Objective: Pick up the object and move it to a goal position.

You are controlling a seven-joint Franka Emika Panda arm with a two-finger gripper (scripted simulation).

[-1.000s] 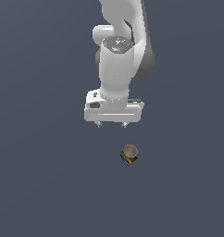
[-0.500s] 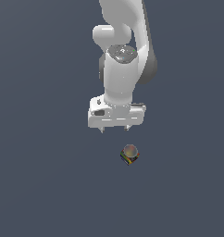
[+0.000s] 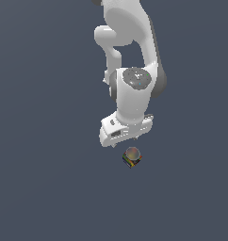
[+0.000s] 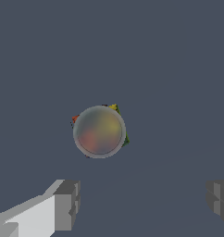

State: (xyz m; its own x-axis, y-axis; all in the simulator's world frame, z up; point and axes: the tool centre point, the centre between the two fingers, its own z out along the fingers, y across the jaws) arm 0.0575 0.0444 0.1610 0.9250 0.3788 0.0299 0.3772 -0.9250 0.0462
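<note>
The gripper is seen hanging from the white arm in the ext. view, w/ its body tilted so the end toward that view's left sits lower. Just below it, and slightly toward the ext. view's right, the object is seen resting on the flat dark grey floor; a narrow gap is visible between gripper body and object, so no contact is shown.

The object is shown as a tiny dark block w/ a greyish rounded top; green and yellow patches are made out on its lower faces in the ext. view. In the wrist view the object appears as a translucent grey dome, w/ yellow, red and green corners peeking out around its rim.

Two grey fingers are seen in the wrist view, set wide apart w/ bare floor between them, so the jaws are apart and nothing is held. The object is not between the fingers in that view; it lies clear of both tips. Fingers are barely made out in the ext. view.
</note>
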